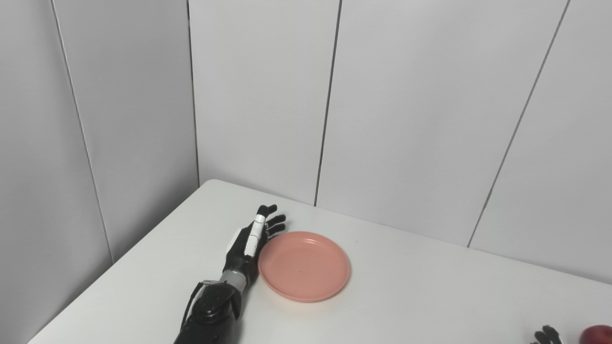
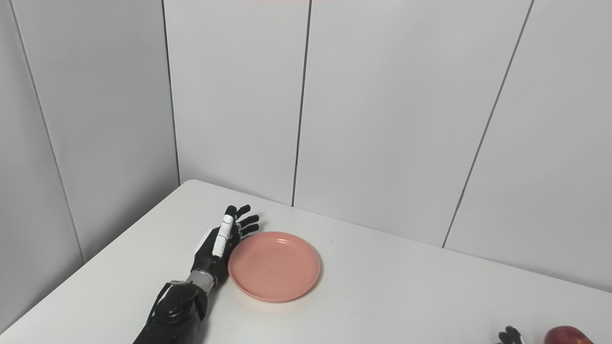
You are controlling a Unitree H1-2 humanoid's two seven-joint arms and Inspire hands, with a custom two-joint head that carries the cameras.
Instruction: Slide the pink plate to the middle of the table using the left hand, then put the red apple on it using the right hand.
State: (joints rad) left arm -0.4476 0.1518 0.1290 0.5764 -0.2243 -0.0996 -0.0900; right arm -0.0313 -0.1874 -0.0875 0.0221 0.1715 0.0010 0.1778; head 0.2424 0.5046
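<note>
The pink plate (image 1: 304, 265) lies flat on the white table (image 1: 430, 296), left of its middle. My left hand (image 1: 251, 241) stands on edge right against the plate's left rim, fingers stretched out and apart, holding nothing. The red apple (image 1: 597, 335) shows only partly at the bottom right corner of the picture. Just left of it, the dark fingertips of my right hand (image 1: 546, 336) peek above the bottom edge, a small gap away from the apple; most of that hand is cut off.
Grey wall panels (image 1: 382, 119) rise close behind the table's far edge and form a corner at the left. The table's left edge runs diagonally well to the left of my left forearm (image 1: 210, 310).
</note>
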